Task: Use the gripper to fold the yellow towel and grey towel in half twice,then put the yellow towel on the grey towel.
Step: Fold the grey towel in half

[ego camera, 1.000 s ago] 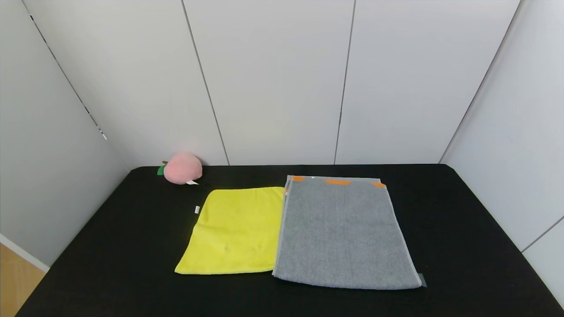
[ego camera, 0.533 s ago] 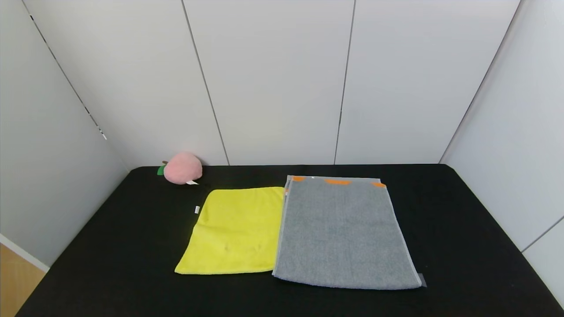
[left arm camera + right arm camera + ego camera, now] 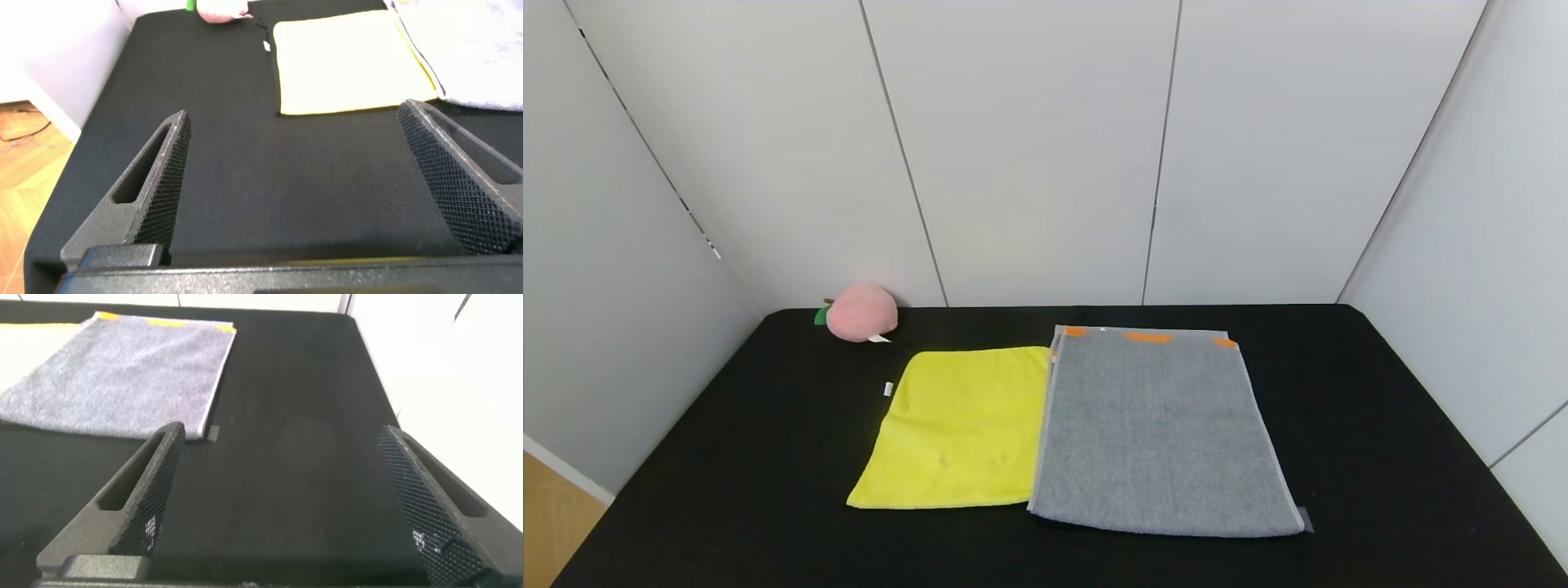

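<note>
Work had not begun: our left gripper [image 3: 294, 180] hung wide open and empty near the flat bright yellow fleecy towel [image 3: 960, 426], which touched the larger mid-grey terry towel [image 3: 1160, 433]. Our right gripper [image 3: 290, 498] gaped empty too; we judged pinching a near corner cleanly mattered most.

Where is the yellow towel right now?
In the head view, the yellow towel lies flat left of centre, its edge against the grey towel, the pink peach behind it.

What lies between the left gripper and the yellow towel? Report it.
Nothing but bare black table. In the left wrist view, the open left gripper hangs short of the yellow towel, with only tabletop between them.
</note>
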